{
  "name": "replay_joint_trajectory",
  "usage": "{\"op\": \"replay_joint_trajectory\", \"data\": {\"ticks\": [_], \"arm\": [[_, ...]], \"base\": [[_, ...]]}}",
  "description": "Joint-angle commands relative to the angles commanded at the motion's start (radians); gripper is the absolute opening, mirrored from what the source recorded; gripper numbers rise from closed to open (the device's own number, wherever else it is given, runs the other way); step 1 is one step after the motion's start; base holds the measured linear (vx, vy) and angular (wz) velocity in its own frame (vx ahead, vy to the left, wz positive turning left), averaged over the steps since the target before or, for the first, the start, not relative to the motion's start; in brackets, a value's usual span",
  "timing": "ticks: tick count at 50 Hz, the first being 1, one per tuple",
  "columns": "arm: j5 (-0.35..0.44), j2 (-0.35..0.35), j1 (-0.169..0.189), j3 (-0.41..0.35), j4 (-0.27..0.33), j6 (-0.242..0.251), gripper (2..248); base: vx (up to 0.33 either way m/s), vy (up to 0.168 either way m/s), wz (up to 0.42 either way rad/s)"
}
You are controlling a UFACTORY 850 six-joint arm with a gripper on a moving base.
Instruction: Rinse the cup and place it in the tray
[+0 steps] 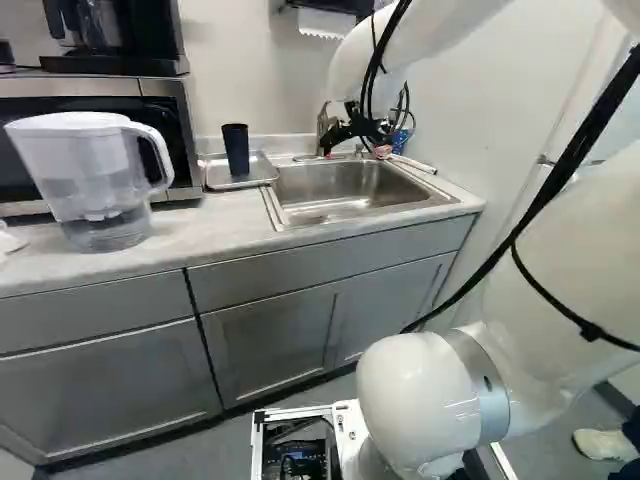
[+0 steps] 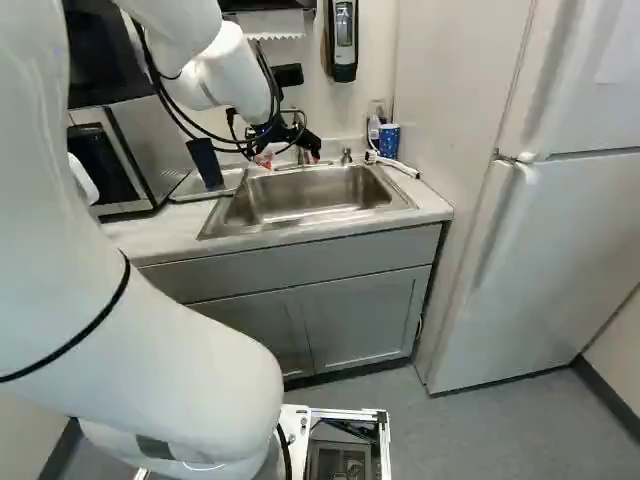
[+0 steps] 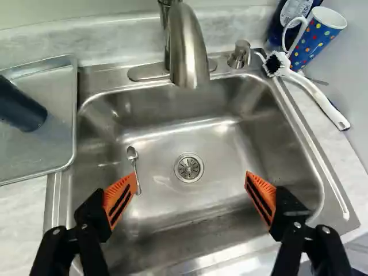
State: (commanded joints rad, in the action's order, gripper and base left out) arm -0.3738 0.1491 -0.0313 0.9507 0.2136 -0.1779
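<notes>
My gripper (image 2: pixel 290 157) hangs above the sink (image 2: pixel 245 205). In the wrist view the gripper (image 3: pixel 190 187) stands wide open, with nothing between its orange pads but the sink basin (image 3: pixel 172 146) below. A dark cup (image 1: pixel 236 150) stands upright in the metal tray (image 1: pixel 262 172), left of the sink. In the wrist view that cup (image 3: pixel 22 108) and the tray (image 3: pixel 53 135) lie off to one side of the gripper, well apart from its fingers. The faucet (image 3: pixel 188 52) reaches over the basin ahead of the gripper.
A spoon (image 3: pixel 135 167) lies in the sink. A blue dotted mug (image 3: pixel 315 37), a bottle (image 3: pixel 290 17) and a white brush (image 3: pixel 313 92) stand or lie beside the sink. Left of the tray are a water pitcher (image 1: pixel 100 180) and a microwave (image 1: pixel 182 130). A fridge (image 2: pixel 560 230) stands at the right.
</notes>
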Motion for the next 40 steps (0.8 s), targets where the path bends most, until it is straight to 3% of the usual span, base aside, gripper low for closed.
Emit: {"op": "replay_joint_trajectory", "data": {"ticks": [40], "arm": [[0.000,0.000,0.000,0.000,0.000,0.000,247]], "base": [[-0.156,0.003,0.015]]}}
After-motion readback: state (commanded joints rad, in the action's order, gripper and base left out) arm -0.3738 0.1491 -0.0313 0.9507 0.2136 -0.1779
